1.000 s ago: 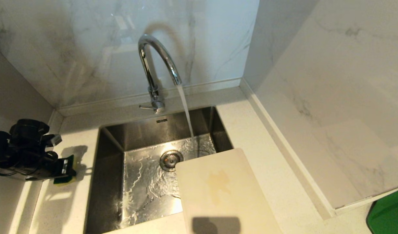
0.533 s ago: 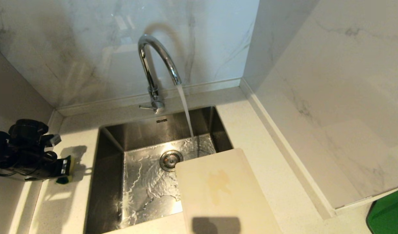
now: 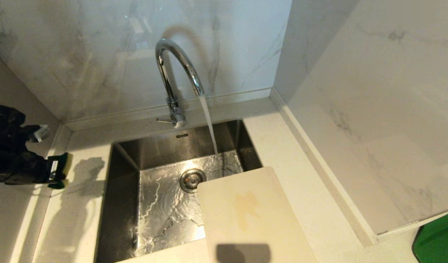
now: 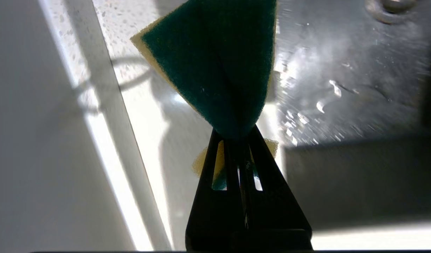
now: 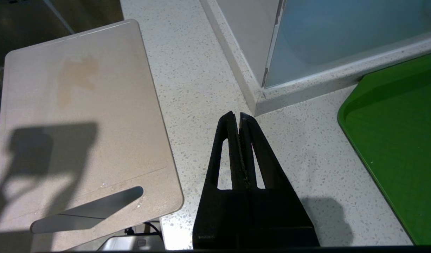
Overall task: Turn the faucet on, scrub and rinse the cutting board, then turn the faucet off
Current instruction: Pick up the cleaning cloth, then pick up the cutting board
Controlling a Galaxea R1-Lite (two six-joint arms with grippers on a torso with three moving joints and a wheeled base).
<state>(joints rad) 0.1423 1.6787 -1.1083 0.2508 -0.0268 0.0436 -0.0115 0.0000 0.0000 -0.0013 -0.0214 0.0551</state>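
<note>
Water runs from the chrome faucet (image 3: 174, 69) into the steel sink (image 3: 125, 171). The cream cutting board (image 3: 249, 215) lies over the sink's near right corner, a yellowish stain on it; in the right wrist view the cutting board (image 5: 78, 116) shows its slot handle. My left gripper (image 3: 55, 171) hangs above the counter left of the sink, shut on a green-and-yellow sponge (image 3: 61, 166). In the left wrist view the sponge (image 4: 219, 66) sticks out past the pinched left gripper (image 4: 236, 135). My right gripper (image 5: 236, 117) is shut and empty over the counter beside the board.
Marble walls close the back and right of the speckled counter (image 3: 282, 142). A green tray (image 5: 394, 140) sits at the near right, also in the head view as a green tray (image 3: 437, 241). A raised ledge (image 5: 236, 70) runs along the right wall.
My left gripper closed on the sponge and lifted it off the counter, moving up and to the left. Water keeps running; the board has not moved.
</note>
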